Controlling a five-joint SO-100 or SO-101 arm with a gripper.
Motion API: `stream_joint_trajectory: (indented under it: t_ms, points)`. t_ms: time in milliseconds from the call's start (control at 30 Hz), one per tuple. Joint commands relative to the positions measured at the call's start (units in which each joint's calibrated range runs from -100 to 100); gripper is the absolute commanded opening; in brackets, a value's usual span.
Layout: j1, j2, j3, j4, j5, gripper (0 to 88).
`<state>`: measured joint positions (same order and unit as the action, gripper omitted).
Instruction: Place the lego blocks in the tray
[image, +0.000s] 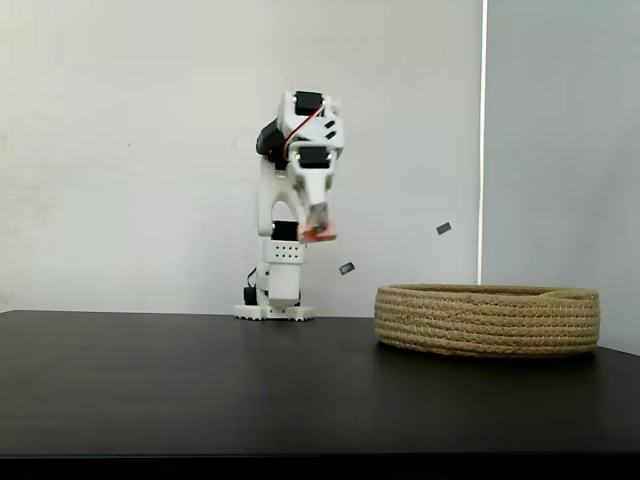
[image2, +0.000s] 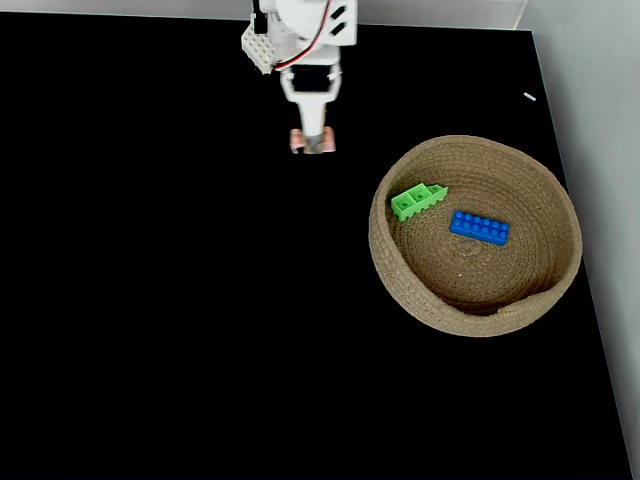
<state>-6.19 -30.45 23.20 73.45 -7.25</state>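
Note:
My white gripper (image: 319, 228) hangs well above the black table, shut on a small salmon-pink lego block (image: 320, 235). From above, the same gripper (image2: 314, 138) and pink block (image2: 312, 142) sit to the upper left of the tray, apart from it. The tray (image: 488, 320) is a wide, shallow basket of coiled tan rope at the right. Inside the tray (image2: 400, 285) lie a bright green lego block (image2: 418, 200) and a blue lego block (image2: 479, 227), side by side on its floor.
The arm's white base (image: 273, 312) stands at the table's far edge against a white wall. The black table (image2: 150, 300) stretches wide to the left and front of the tray. Its right edge runs close past the tray.

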Motion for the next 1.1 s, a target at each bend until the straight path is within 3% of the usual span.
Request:
stream_joint_trajectory:
  t_ms: [0,400,667,967,1067]
  points:
    - [-10.79,1.13,-8.01,-6.18,-2.74,0.2]
    - [-20.27,12.99,-8.29,-20.93,-1.71,2.5]
    - [-19.86,16.26,-6.46,-24.68,-4.44,20.3]
    - [-19.53,15.14,-2.09,-30.51,-6.30,24.7]
    - [-18.96,15.14,-2.00,-32.59,-6.98,31.0]
